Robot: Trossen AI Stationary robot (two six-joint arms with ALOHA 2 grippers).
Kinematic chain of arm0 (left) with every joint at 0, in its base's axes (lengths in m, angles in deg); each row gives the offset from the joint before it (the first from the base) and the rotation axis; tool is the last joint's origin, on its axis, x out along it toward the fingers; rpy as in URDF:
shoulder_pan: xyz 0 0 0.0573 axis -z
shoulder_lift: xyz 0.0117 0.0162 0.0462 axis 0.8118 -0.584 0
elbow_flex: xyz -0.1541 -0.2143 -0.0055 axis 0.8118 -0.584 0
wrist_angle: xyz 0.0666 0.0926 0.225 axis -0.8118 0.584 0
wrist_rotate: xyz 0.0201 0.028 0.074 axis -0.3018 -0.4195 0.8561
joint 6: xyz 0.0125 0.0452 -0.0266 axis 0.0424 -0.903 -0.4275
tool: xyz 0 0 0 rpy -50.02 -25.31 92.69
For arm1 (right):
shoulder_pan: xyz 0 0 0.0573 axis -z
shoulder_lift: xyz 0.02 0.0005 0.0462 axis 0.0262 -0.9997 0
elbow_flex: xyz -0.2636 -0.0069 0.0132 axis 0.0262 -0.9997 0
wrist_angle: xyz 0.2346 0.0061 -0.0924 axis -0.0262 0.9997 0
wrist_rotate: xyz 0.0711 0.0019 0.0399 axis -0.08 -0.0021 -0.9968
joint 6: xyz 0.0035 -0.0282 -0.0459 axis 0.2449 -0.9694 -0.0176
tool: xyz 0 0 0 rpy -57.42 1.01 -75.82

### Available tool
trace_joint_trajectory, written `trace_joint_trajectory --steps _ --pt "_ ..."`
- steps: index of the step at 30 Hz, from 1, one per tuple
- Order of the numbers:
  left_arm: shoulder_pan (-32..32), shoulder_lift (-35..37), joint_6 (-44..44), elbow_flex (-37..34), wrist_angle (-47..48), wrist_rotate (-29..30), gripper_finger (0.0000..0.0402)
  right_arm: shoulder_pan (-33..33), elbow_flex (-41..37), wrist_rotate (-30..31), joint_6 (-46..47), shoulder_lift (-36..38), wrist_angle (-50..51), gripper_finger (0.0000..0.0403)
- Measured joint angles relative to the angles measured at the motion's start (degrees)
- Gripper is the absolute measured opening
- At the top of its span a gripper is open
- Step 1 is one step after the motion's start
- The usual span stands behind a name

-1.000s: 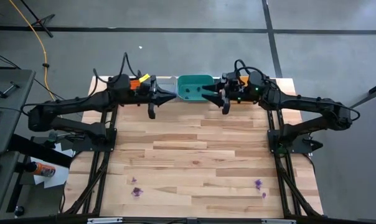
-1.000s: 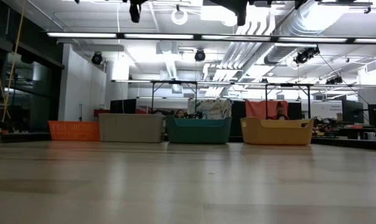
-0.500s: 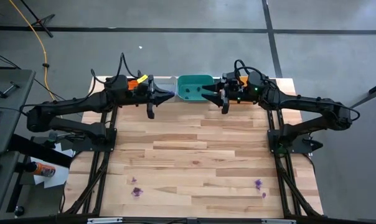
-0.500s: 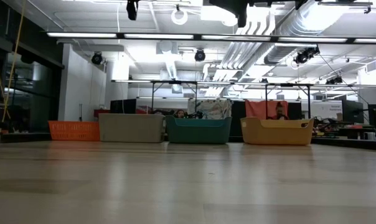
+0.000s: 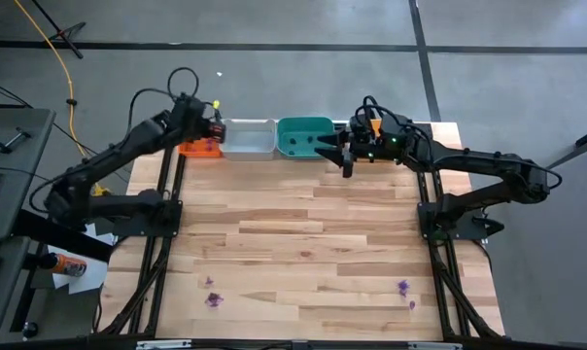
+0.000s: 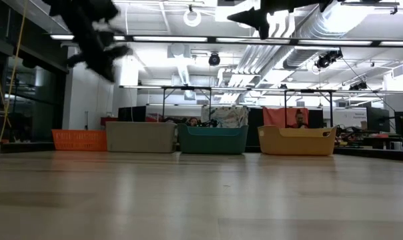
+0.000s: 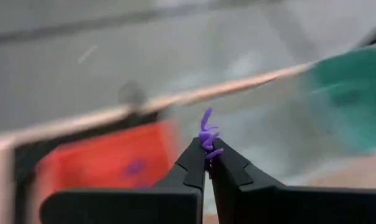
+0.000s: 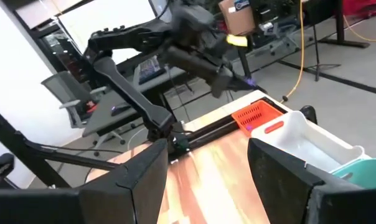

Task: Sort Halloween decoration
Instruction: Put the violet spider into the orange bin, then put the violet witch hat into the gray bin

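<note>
Purple trinket pinched between the shut tips of the left gripper, up in the air over the orange tray at the far left end of the counter. Sticks up from the tips like a tiny hand or claw. More purple bits down on the near left part of the counter, close to the edge, and another small purple bunch near the right edge, well apart from the trays. Four trays in a row along the far edge: orange, then grey tray, then green tray, then a yellowish tray seen from the low camera. Something small and purple already inside the orange tray, too blurry to name. Right gripper up by the right side of the green tray, jaws part open and holding nothing. Left arm lifted high and bent back toward the orange end. People far off in the room behind the trays.
</note>
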Motion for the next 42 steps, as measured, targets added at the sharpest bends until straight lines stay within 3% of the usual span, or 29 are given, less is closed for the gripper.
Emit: trace_joint_trajectory --steps 4,8,16,21,26,33,42 --pt "-8.68 -4.01 1.03 -0.05 5.79 0.89 0.0 0.0 0.0 0.2 0.0 -0.12 0.0 0.0216" --pt "-8.4 -7.82 1.95 0.13 4.63 0.56 0.0 -0.01 0.0 0.26 0.0 -0.13 0.08 0.0216" --pt "-7.47 -18.15 8.19 -0.08 5.08 8.01 0.0 -0.02 0.0 0.25 0.02 -0.14 0.59 0.0216" --pt "-7.75 -22.76 12.37 0.01 5.05 7.93 0.0 -0.02 0.0 0.25 2.14 -0.15 2.2 0.0216" --pt "-7.75 -24.93 10.15 0.01 5.58 7.93 0.0004 -0.02 0.0 0.23 2.15 -0.14 4.52 0.0216" --pt "-7.75 -25.43 9.61 0.01 6.95 6.3 0.0038 -0.02 0.0 0.23 1.61 -0.13 5.53 0.0216" --pt "-7.75 -25.38 9.38 0.01 7.89 5.06 0.011 -0.02 0.0 0.23 0.9 -0.15 5.53 0.0216"
